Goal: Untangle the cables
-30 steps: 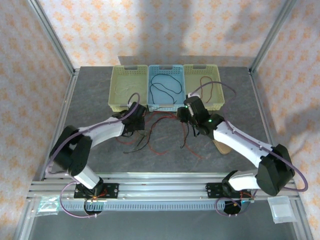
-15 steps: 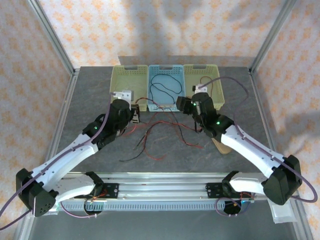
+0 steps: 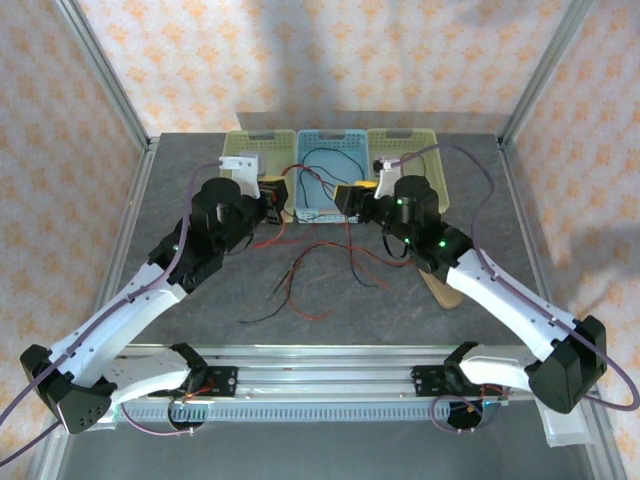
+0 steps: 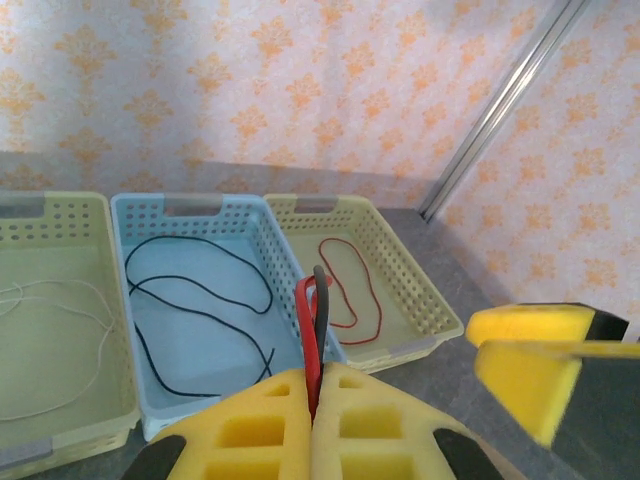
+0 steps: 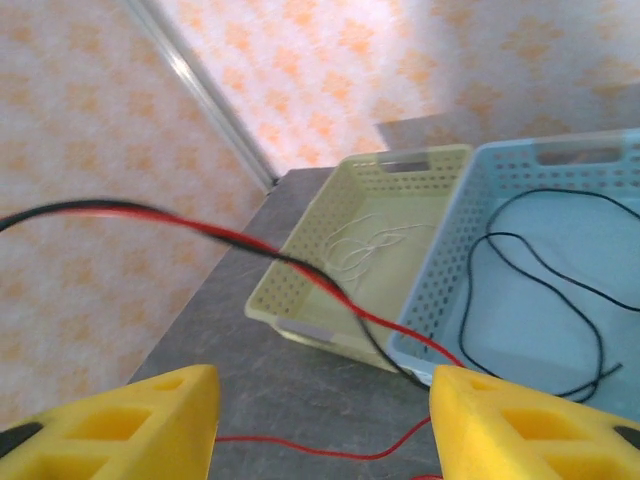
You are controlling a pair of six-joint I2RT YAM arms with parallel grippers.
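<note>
Nearest, around six o'clock on the grey table [image 3: 170,170]: loose red and black cables [image 3: 300,285]. Beyond, left gripper [image 4: 312,385] clamped on a red-black pair, right gripper [image 5: 322,400] spread wide. At twelve o'clock, three baskets [image 3: 322,134] holding white, black, red strands, one colour each.

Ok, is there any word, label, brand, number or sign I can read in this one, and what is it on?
None can be read.
Blue basket, yellow basket left of it, yellow basket right of it: plain plastic with holes, no print.
Wallpaper: a repeating orange ornament, no letters.
Plastic bags at the near corners: too small to tell whether they carry any print.
</note>
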